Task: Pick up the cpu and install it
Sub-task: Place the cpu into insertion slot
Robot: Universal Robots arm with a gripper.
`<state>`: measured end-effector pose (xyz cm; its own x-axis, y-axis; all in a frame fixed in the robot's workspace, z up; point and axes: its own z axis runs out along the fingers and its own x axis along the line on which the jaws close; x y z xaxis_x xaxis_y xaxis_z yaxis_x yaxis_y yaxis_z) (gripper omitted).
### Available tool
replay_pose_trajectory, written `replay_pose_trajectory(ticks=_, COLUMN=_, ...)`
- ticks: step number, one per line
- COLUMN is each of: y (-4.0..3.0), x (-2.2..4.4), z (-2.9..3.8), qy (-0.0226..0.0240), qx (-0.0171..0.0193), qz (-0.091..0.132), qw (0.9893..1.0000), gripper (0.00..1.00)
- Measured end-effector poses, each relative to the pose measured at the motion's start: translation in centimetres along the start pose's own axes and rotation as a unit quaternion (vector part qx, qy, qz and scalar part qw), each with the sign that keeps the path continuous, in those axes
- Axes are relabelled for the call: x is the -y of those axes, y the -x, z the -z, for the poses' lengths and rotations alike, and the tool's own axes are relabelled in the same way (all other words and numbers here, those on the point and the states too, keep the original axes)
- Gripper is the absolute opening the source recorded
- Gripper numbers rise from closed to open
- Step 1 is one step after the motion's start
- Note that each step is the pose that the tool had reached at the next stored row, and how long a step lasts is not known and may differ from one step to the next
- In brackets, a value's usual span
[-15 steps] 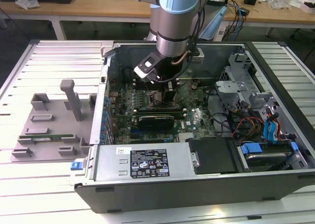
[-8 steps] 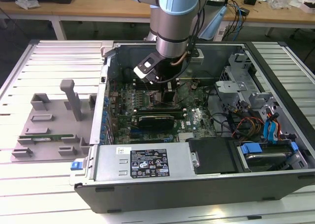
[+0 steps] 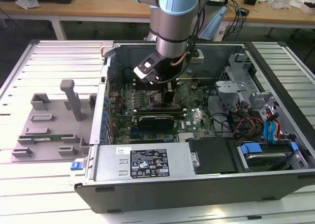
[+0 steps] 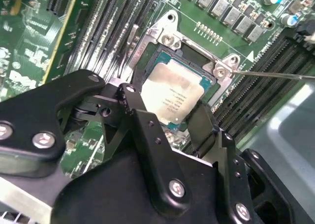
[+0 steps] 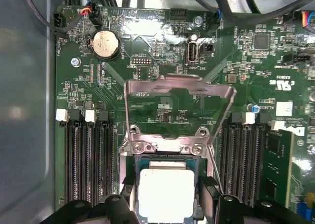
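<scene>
Cpu (image 4: 172, 93): silver-topped square with a thin dark rim, lying level inside the outline of the socket (image 5: 165, 146). It is either seated or just above the seat; I cannot tell which.

Gripper (image 4: 167, 108): part open around the cpu, with the black fingers (image 4: 135, 106) beside two opposite edges, as I read it. The other two edges are free, which I judge lets the chip go down square to the socket.

Load plate (image 5: 142, 88): hinged at the socket's edge and tipped back off it, so the seat is uncovered.

Retention lever (image 4: 275, 75): thin wire standing off from a socket corner.

Memory slots (image 5: 86, 160): long dark rows flanking the socket on both sides, near the fingers' outer faces, so there is little side room.

Case (image 3: 147, 184): walls well apart from the socket, and open above it.
</scene>
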<state>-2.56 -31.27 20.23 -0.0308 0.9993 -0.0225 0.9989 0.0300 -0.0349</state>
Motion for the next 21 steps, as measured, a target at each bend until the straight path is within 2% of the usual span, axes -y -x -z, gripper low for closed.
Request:
replay_pose_trajectory(ticks=2, y=-0.09, x=0.03, z=0.79, qy=0.0002, qx=0.0013, qz=0.0, qw=1.0, gripper=0.62)
replay_pose_trajectory(ticks=3, y=-0.13, x=0.03, z=0.92, qy=0.0003, qx=0.0016, qz=0.0, qw=1.0, gripper=0.62)
replay_pose_trajectory(ticks=4, y=-0.16, x=0.03, z=1.02, qy=0.0003, qx=0.0016, qz=0.0, qw=1.0, gripper=0.54)
replay_pose_trajectory(ticks=5, y=-0.17, x=0.03, z=1.03, qy=0.0004, qx=0.0016, qz=0.0, qw=1.0, gripper=0.54)
replay_pose_trajectory(ticks=7, y=-0.18, x=0.23, z=1.01, qy=0.0004, qx=0.0016, qz=0.0, qw=1.0, gripper=0.42)
replay_pose_trajectory(ticks=9, y=-0.2, x=0.74, z=0.78, qy=0.0004, qx=0.0011, qz=0.004, qw=1.0, gripper=0.18)
replay_pose_trajectory(ticks=10, y=-0.2, x=0.73, z=0.65, qy=0.0005, qx=0.001, qz=0.007, qw=1.0, gripper=0.11)
replay_pose_trajectory(ticks=14, y=-0.17, x=0.16, z=0.23, qy=-0.0025, qx=0.0019, qz=0.025, qw=0.9997, gripper=0.11)
replay_pose_trajectory(ticks=18, y=-0.18, x=-0.18, z=0.13, qy=-0.0026, qx=0.0017, qz=0.032, qw=0.9995, gripper=0.11)
replay_pose_trajectory(ticks=20, y=-0.21, x=-0.28, z=0.35, qy=-0.0017, qx=0.0007, qz=0.034, qw=0.9994, gripper=0.11)
replay_pose_trajectory(ticks=21, y=-0.17, x=-0.26, z=0.69, qy=-0.0023, qx=0.0015, qz=0.034, qw=0.9994, gripper=0.11)
